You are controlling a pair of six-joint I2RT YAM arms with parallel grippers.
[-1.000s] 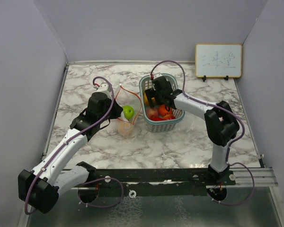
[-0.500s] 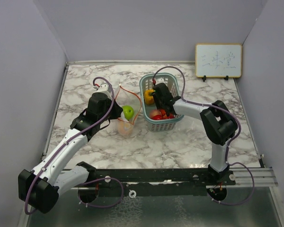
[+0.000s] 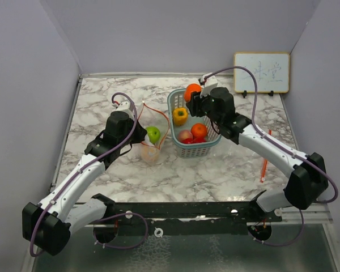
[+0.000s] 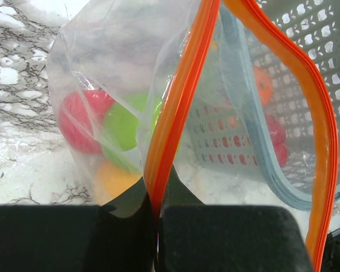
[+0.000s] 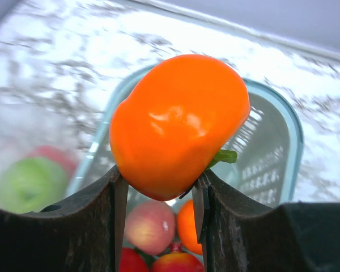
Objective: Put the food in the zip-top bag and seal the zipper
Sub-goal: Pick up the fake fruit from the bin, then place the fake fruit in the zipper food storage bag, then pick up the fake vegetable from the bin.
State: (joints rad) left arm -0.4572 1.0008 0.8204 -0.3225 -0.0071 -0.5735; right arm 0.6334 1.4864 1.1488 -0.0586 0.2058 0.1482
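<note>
orange fruit (image 5: 178, 124) tight between right fingers (image 5: 105, 226) above basket (image 3: 195, 149) near tabletop's (image 3: 102, 90) far edge; left fingers (image 4: 56, 238) tight on zipper (image 4: 171, 130) of bag (image 4: 102, 56)

Clear, crinkly zip-top bag (image 3: 150, 141), upright just left of a teal basket (image 3: 195, 151), mouth gaping wide. Red-orange zipper (image 4: 178, 102) unsealed, its near strip pinched in the left gripper (image 4: 157, 208). Inside the bag: green fruit (image 4: 124, 127), red fruit (image 4: 82, 122), yellow-orange fruit (image 4: 116, 178) beneath. Glossy orange fruit (image 5: 178, 124) clamped in the right gripper (image 5: 158, 190), held above the basket's far rim. In the basket: yellow fruit (image 3: 180, 115), second orange fruit (image 3: 199, 130), peach-pink fruit (image 3: 185, 136).
</note>
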